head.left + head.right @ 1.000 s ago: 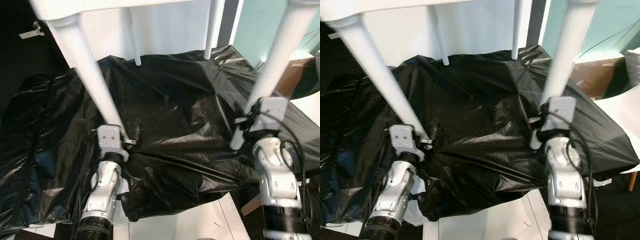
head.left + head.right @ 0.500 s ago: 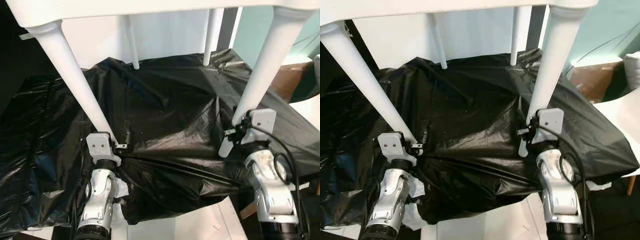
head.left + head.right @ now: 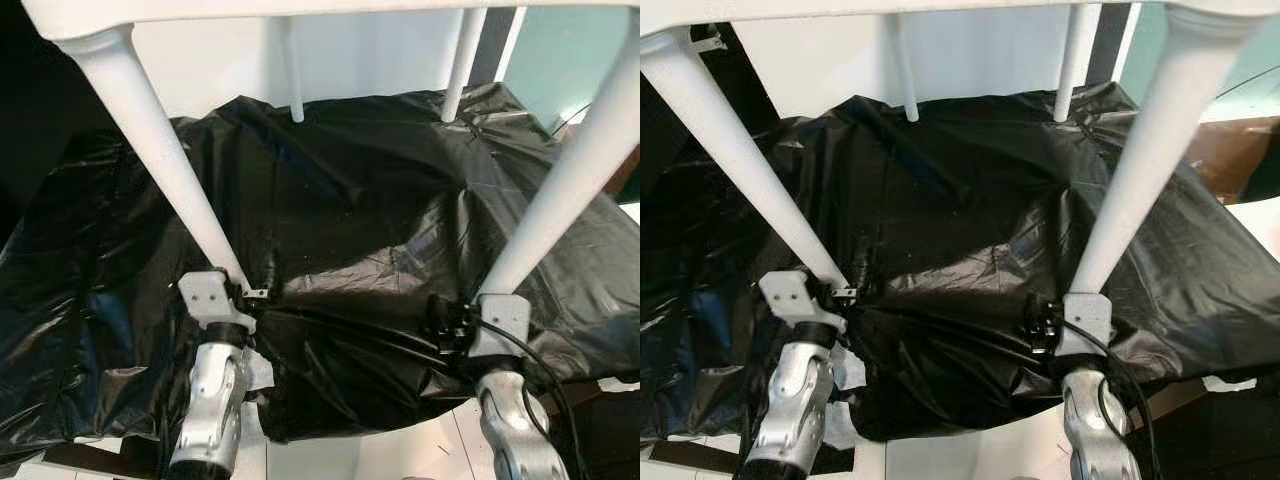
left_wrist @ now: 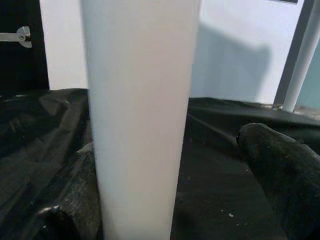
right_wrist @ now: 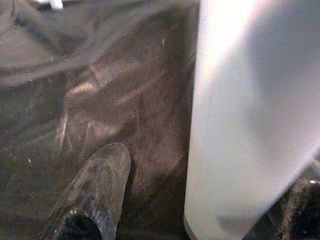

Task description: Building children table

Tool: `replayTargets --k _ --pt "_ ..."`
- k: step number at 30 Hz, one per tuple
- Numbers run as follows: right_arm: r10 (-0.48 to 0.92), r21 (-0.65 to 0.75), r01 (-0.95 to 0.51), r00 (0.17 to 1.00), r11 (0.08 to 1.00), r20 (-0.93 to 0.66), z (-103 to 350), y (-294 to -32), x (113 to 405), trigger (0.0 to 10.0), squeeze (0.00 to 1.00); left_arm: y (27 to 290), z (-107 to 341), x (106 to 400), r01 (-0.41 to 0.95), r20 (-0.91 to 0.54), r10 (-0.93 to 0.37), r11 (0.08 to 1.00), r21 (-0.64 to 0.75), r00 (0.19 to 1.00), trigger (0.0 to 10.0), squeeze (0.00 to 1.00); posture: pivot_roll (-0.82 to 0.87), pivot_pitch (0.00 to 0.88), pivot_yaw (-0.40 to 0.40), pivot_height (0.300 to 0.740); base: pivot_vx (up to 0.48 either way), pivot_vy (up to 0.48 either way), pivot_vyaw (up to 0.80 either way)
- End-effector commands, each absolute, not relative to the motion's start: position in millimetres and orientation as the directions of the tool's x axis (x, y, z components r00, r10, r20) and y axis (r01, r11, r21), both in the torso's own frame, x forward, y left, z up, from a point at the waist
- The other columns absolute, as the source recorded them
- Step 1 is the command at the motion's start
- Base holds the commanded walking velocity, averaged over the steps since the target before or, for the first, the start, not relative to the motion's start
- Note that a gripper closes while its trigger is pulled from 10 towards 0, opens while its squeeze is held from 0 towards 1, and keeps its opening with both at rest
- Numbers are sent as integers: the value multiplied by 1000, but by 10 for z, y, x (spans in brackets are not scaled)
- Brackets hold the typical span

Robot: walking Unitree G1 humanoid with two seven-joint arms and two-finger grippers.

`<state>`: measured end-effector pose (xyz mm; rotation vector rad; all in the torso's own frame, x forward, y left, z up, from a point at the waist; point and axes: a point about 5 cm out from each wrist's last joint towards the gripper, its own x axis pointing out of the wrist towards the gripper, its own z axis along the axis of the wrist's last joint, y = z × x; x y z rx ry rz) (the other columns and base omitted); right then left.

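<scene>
From the left eye view, the white children's table [image 3: 300, 8] stands upright above a surface draped in black plastic sheeting [image 3: 380, 230]. Its top runs along the upper rim of the picture and its four legs point down. The near left leg [image 3: 160, 160] slants down and inward, its long axis running from the top corner towards the near edge of the sheeting. The near right leg [image 3: 570, 190] slants the opposite way. The two far legs [image 3: 292, 70] end on the sheeting near its far edge. The left gripper [image 3: 250, 290] sits at the foot of the near left leg and the right gripper [image 3: 455, 320] at the foot of the near right leg, both close to the sheeting's near edge.

The right eye view shows the same arrangement. The left gripper [image 3: 840, 292] is against its leg [image 3: 740, 160], and the right gripper [image 3: 1050, 322] is at the foot of its leg [image 3: 1145, 170].

In the left wrist view, the white leg [image 4: 140, 115] rises straight between the two black fingers [image 4: 280, 165], one on either side. They bracket it, spread wider than the leg, though I cannot tell whether the left one presses on it.

In the right wrist view, blurred, the leg [image 5: 250, 115] stands between one dark finger [image 5: 95, 185] and another at the corner. They also sit apart around the leg, and actual contact is unclear.
</scene>
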<state>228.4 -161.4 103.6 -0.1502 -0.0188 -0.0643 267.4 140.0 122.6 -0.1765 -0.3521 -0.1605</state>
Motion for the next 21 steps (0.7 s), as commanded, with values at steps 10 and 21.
replayTargets --k 10,21 --pt "-106 -172 153 960 973 258 1403 -1666 2133 10000 0 1418 1159 2428 356 323 -318 932 -67 892 10000 0 -125 20 67 740 0 0 0" --pt "-11 -153 54 963 987 270 1529 -1681 2008 10000 0 1628 1133 2273 243 297 -213 968 -66 931 10000 0 -107 15 50 740 0 0 0"
